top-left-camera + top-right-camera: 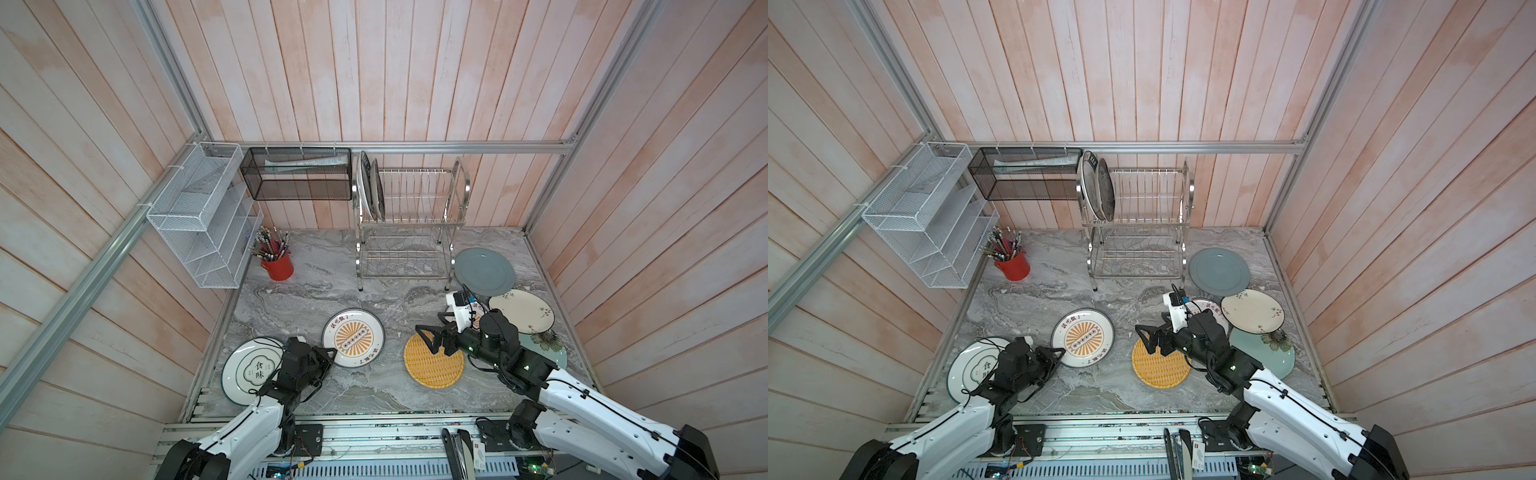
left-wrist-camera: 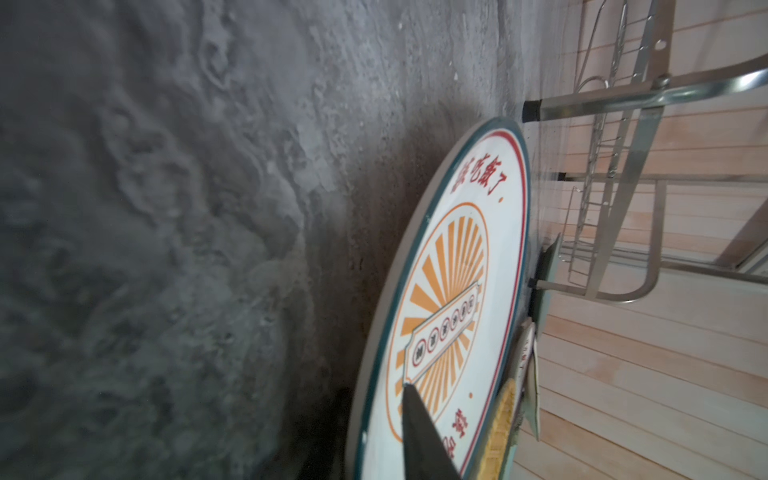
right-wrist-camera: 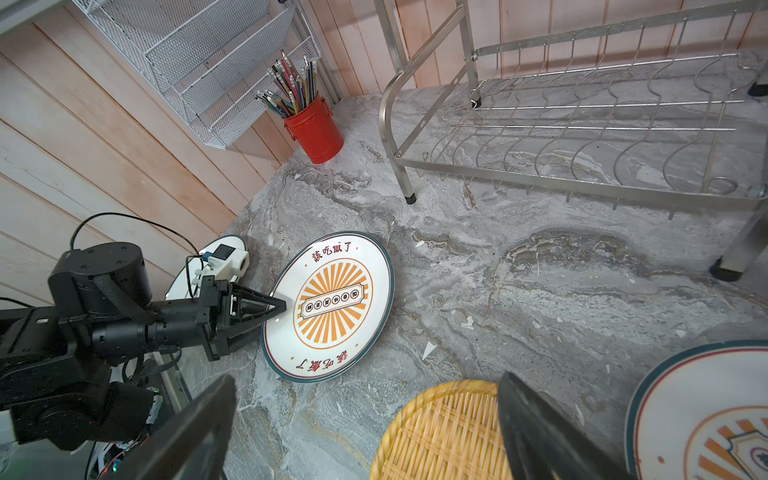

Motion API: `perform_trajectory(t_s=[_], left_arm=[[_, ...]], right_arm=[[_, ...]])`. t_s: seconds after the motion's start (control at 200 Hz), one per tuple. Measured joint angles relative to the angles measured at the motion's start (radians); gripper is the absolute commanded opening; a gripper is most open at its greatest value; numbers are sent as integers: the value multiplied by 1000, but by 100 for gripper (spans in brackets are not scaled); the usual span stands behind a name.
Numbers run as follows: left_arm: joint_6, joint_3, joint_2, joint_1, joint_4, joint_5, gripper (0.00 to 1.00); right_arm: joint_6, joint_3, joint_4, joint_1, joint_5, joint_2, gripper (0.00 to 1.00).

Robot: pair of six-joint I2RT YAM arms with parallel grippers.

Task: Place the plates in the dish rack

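Note:
The white plate with an orange sunburst [image 1: 353, 338] [image 3: 332, 305] lies on the marble top. My left gripper [image 1: 330, 355] [image 3: 282, 307] is shut on its near rim. In the left wrist view one finger [image 2: 415, 428] lies on the plate's face and the other is hidden beneath. My right gripper [image 1: 428, 340] [image 3: 365, 415] hangs open over the yellow woven plate [image 1: 432, 365]. Flat on the marble lie a lettered plate [image 1: 249, 370], a grey-blue one [image 1: 484, 270], a cream floral one [image 1: 521, 311] and a pale teal one [image 1: 548, 349]. The dish rack [image 1: 415, 199] holds two upright plates [image 1: 372, 189] at its left end.
A red cup of pens [image 1: 278, 266] stands left of the rack. A white mesh organiser [image 1: 199, 220] and a black mesh basket [image 1: 297, 178] hang on the walls. Another sunburst plate [image 3: 706, 415] lies partly under my right arm.

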Motion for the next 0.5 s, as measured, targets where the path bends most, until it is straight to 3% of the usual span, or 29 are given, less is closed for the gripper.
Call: perform_trajectory(t_s=[0.08,0.27,0.5], left_arm=[[14,-1,19,1,22,2,0],[42,26,18,3,0,3,0],[109,128,-74,3,-245,0,0]], right_arm=[[0,-19,13,0,4,0,98],[-6,-41,33,0,52,14,98],[-85,-12,45,14,149,79,98]])
